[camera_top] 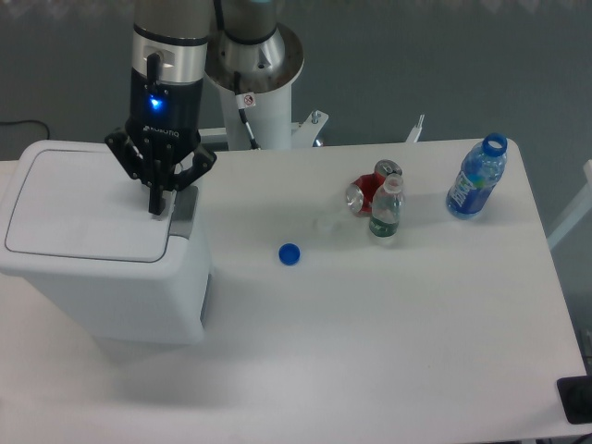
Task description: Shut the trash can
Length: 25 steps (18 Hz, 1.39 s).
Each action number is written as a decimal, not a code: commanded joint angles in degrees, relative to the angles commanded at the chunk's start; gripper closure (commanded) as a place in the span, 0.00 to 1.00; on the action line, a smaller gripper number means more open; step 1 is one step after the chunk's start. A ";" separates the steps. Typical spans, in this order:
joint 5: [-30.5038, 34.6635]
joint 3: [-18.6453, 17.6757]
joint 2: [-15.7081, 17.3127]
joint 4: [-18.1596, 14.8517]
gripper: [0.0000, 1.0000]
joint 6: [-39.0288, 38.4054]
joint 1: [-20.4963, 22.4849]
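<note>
Broadly, the scene is carried by a white bench point(388, 314), and the biggest thing on it is the trash can point(102, 277), which is set at the left end with its long axis running left to right. Its flat lid point(83, 208) is seen lying down level on the body, with no gap visible along the rim, so the closing is judged to be done or very nearly done. The grey tab point(182, 215) is found on the can's right edge.

The claw point(157, 205) is held directly above the right-hand part of the lid, just left of the tab, pointing down at a slant. Its two fingers are drawn together into one dark tip and nothing is gripped between them. Whether the tip is pressed onto the lid or held just clear of it cannot be told from this view. The relation that matters is therefore vertical: the lid lies straight beneath the claw, not to either side, so any last push would be made downward, and any retreat upward.

Well apart to the right, a blue bottle point(476, 178), a small clear bottle point(385, 211), red cans point(368, 190) and a blue cap point(289, 253) are left on the bench.
</note>
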 joint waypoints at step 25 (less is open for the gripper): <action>-0.96 0.96 -0.18 0.09 0.61 1.23 0.96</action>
